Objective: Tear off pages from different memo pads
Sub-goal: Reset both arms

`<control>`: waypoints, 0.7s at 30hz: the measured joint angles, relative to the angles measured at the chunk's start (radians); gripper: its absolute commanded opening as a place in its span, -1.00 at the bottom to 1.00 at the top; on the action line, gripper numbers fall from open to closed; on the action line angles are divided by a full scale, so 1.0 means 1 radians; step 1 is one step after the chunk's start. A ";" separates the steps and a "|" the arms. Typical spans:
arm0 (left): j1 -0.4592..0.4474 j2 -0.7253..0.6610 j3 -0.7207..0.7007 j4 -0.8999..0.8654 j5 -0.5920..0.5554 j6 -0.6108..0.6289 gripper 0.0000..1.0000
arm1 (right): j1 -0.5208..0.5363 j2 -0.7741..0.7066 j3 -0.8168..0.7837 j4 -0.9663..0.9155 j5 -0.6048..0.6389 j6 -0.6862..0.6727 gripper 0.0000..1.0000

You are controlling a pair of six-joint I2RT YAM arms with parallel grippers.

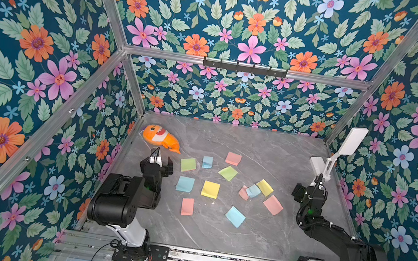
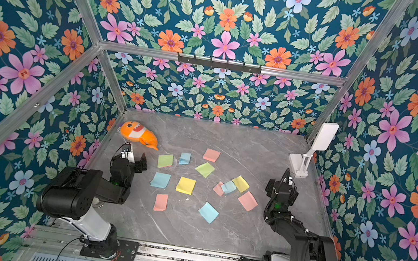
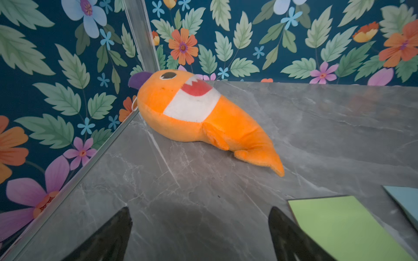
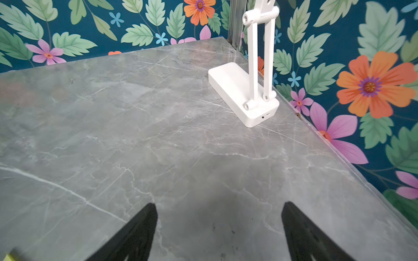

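Top views first: in both we see a grey marble-patterned tabletop [image 1: 269, 152] walled in by floral wallpaper [image 1: 30, 51], with twelve pastel paper squares [image 1: 210, 189] strewn across its middle. From above we cannot tell thick blocks from single leaves for most of them. Nearest the left arm lie a green square [image 1: 188, 164], a blue square [image 1: 185, 184] and a pink square [image 1: 187, 206]. Toward the right arm a yellow sheet [image 1: 264, 187], a curled blue page [image 1: 253, 190] and a pink sheet [image 1: 243, 193] overlap in a small heap. The black left gripper [image 1: 162, 158] sits just beside the green square, in front of an orange plush fish [image 1: 161, 138] in the far left corner, its jaws spread wide on nothing. The black right gripper [image 1: 312, 186] sits near a white folding stand [image 1: 320, 166] by the right wall, apart from every square. Left wrist view: we look between two wide-apart black fingers [image 3: 108, 244] at bare marble. The fish [image 3: 203, 117] lies ahead against the wall, and the green square [image 3: 339, 226] lies flat just beside one finger. Right wrist view: the right pincer's fingers [image 4: 300, 230] stand far apart with only tabletop between them, gripping nothing, and the stand's base [image 4: 237, 90] rests ahead by the wall.
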 measured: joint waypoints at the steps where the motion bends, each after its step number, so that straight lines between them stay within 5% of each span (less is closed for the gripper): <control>1: 0.001 0.000 0.000 0.003 0.001 0.000 0.98 | -0.017 0.029 -0.015 0.050 -0.021 0.005 0.73; 6: 0.002 0.002 -0.002 0.006 0.010 -0.003 1.00 | -0.034 0.144 -0.044 0.239 -0.168 -0.014 0.83; 7: 0.003 0.002 -0.001 0.006 0.014 -0.004 1.00 | -0.030 0.150 -0.045 0.216 -0.190 -0.019 0.97; 21: 0.019 0.002 -0.005 0.011 0.039 -0.015 1.00 | -0.027 0.150 -0.010 0.252 -0.221 -0.027 0.98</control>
